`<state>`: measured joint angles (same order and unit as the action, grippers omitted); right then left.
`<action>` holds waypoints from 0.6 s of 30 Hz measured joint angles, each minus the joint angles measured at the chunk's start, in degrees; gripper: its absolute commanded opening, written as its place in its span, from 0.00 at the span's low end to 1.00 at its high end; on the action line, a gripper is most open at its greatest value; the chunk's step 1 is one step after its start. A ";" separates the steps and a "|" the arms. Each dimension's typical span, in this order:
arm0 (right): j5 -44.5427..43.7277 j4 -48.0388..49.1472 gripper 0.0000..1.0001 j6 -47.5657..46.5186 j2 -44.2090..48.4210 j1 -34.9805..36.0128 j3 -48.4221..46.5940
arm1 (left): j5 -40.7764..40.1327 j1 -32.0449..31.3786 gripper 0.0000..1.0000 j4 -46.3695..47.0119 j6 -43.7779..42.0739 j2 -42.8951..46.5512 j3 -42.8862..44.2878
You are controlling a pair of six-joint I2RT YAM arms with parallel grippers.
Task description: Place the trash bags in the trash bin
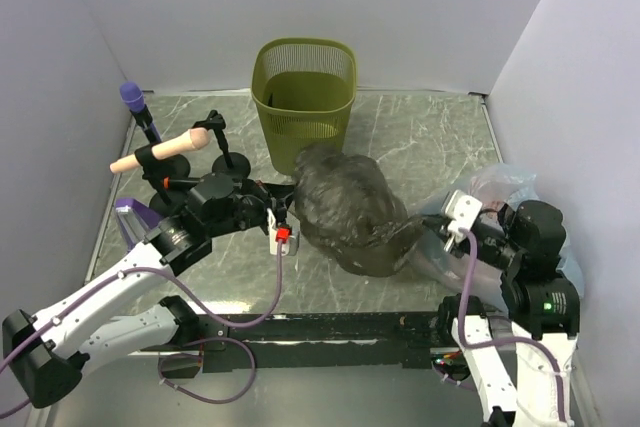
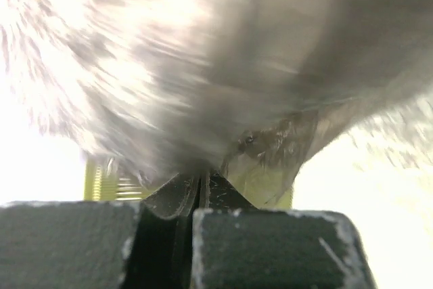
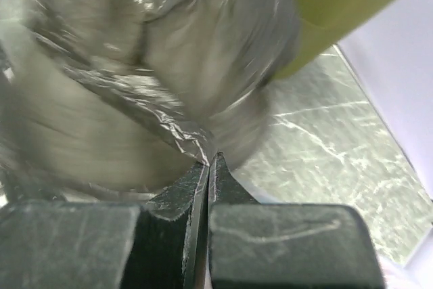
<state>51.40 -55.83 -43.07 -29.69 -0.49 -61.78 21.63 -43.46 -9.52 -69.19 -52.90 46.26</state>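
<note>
A crinkly dark grey trash bag (image 1: 348, 205) hangs in the air over the middle of the table, just in front of the olive-green slatted trash bin (image 1: 305, 95). My left gripper (image 1: 288, 209) is shut on the bag's left side. In the left wrist view the jaws (image 2: 202, 181) meet with film pinched at their tips, the bag (image 2: 223, 65) fills the picture, and a bit of the bin (image 2: 101, 182) shows behind. My right gripper (image 1: 432, 230) is shut on the bag's right edge. The right wrist view shows its tips (image 3: 210, 162) closed on a fold of the bag (image 3: 135, 86), with the bin (image 3: 331, 11) beyond.
A clear bluish bag (image 1: 505, 187) lies by the right wall behind my right arm. At the left stand a purple-tipped stick (image 1: 132, 97) and a beige handle (image 1: 165, 150) on a black stand. White walls close in the marble table (image 1: 420, 147) on three sides.
</note>
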 measured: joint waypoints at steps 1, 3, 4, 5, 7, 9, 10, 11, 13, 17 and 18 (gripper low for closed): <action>-0.66 1.92 0.00 1.49 0.00 0.00 0.44 | -0.04 -0.11 0.01 1.99 0.81 1.03 -0.76; -2.43 5.46 0.00 4.74 -1.09 0.00 0.83 | -0.04 -0.37 0.01 4.20 2.67 1.44 -1.27; -2.86 7.02 0.00 6.03 -1.95 0.00 0.55 | -0.11 -0.48 0.01 4.85 3.56 1.05 -0.98; -3.87 8.07 0.00 7.80 -3.65 -0.02 -0.83 | -0.15 -0.52 0.01 4.31 5.11 0.04 0.35; -5.62 10.78 0.00 11.47 -9.01 0.00 -6.56 | -0.63 -0.66 0.01 2.62 8.15 -3.45 5.40; -7.32 14.67 0.00 14.23 -13.66 -0.02 -11.93 | -1.64 -0.66 0.01 1.18 11.41 -7.82 12.55; -8.87 17.25 0.00 15.98 -15.96 -0.02 -14.60 | -2.36 -0.66 0.01 0.48 13.20 -9.90 16.28; -9.88 19.15 0.00 17.07 -17.05 -0.02 -16.02 | -3.15 -0.66 0.01 0.04 14.97 -11.72 19.87; -13.00 23.15 0.00 19.45 -19.28 -0.02 -18.08 | -5.05 -0.66 0.01 0.44 18.27 -14.56 25.70; -19.63 27.34 0.00 22.16 -23.02 0.00 -21.16 | -8.31 -0.63 0.01 0.28 23.61 -18.78 34.91; -21.14 27.98 0.00 22.47 -23.96 0.00 -22.18 | -8.94 -0.66 0.01 0.26 24.20 -19.91 37.09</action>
<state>30.26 -27.86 -20.60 -53.65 -0.49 -83.96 12.69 -44.12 -9.26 -44.99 -72.82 83.35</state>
